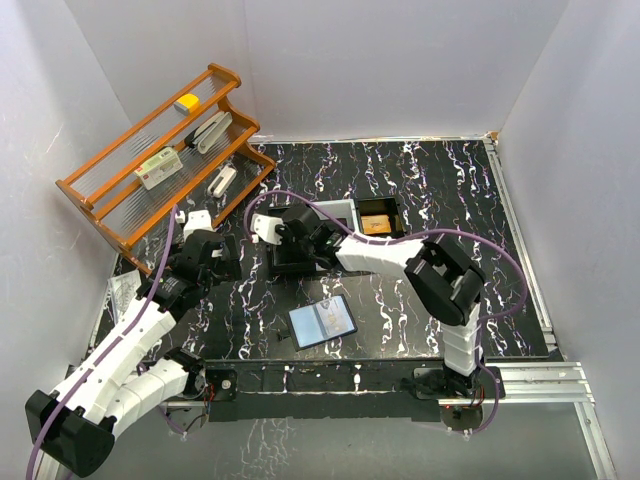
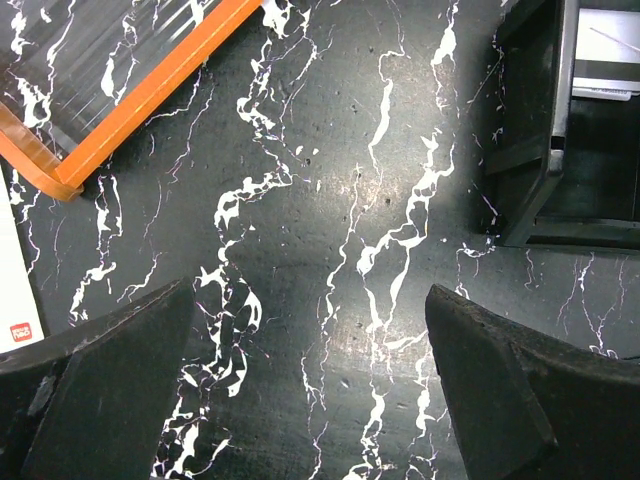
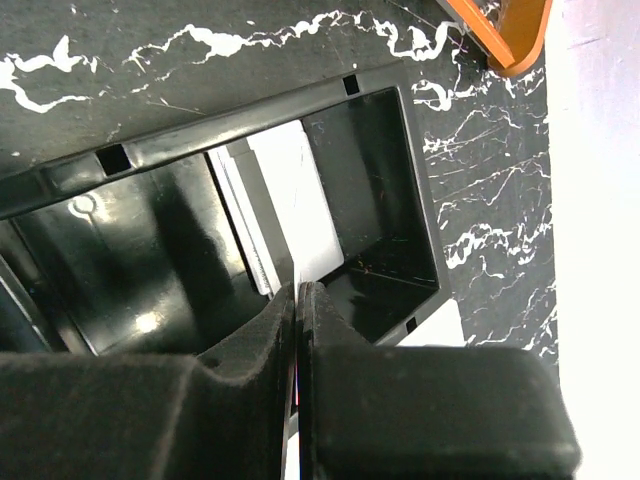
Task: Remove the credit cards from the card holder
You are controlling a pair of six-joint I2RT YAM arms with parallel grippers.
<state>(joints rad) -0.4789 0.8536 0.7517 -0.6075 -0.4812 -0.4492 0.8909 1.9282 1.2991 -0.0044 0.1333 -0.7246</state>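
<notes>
Your right tool (image 3: 298, 292) is pressed together, and the wrist view suggests it pinches the near edge of a white card (image 3: 305, 200). The card stands tilted inside the end compartment of the black tray (image 3: 250, 105), the end at 9 o'clock toward the wooden rack (image 1: 160, 150). A greyer card leans just beside it.

To finish this drop well, lower until the card's far edge rests on the compartment floor. Then part the tool only a little so the card does not spring out, and lift straight up, clear of the tray wall.

The card holder (image 1: 322, 322) lies open, pale side up, on the worktop (image 1: 450, 190). It sits at 6 o'clock from the tray, well apart from both tools. Whether cards remain in its pockets is too small to tell, so check it before you return.

Your right arm folds its elbow at the 3 o'clock side and stretches its forearm toward 9 o'clock, with the wrist tipped down over the tray. Your left arm reaches toward 1 o'clock. The left tool (image 2: 308, 295) has its jaws spread wide and empty above bare worktop, between rack and tray.
</notes>
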